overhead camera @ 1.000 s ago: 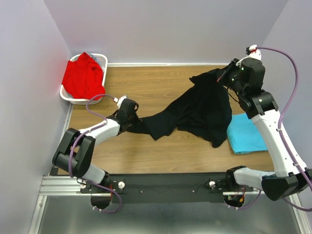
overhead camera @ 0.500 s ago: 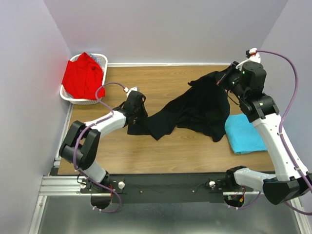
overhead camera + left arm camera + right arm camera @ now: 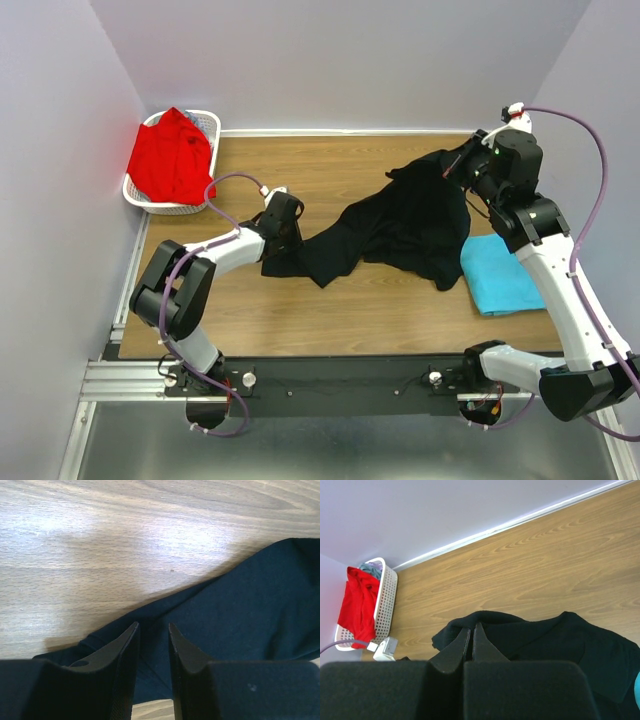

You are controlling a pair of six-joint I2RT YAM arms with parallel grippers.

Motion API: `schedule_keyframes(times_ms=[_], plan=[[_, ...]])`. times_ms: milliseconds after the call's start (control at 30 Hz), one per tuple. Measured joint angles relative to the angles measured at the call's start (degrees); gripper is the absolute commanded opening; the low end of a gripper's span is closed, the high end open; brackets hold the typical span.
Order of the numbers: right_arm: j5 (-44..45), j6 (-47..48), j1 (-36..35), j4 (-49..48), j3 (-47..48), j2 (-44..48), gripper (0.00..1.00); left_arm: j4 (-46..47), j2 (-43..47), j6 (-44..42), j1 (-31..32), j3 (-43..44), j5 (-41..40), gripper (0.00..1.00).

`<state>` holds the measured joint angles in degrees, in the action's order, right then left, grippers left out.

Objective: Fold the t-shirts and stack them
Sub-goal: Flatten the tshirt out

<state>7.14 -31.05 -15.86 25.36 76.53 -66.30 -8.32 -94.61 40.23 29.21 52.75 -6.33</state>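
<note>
At the black t-shirt's (image 3: pixel 400 225) left edge, the left pincer (image 3: pixel 152 625) stands open.

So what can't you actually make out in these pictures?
- Turquoise shirt: top view, its left edge lies under the black shirt, its right side under the right arm.
- Basket: the red shirt covers what lies beneath.
- Left gripper: wrist view, open, but whether it touches the black shirt is unclear.

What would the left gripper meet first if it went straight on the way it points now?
Probably the black t-shirt, whose cloth lies just ahead of the left gripper; wooden table shows beyond. Depth is unclear.
</note>
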Motion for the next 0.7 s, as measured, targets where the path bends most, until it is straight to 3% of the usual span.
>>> schedule_keyframes(times_ms=[700], plan=[[-0.5,0.0,0.0,-0.3,-0.5,0.0,0.01,0.0,-0.4,-1.8,0.7,-0.8,-1.5,0.37]])
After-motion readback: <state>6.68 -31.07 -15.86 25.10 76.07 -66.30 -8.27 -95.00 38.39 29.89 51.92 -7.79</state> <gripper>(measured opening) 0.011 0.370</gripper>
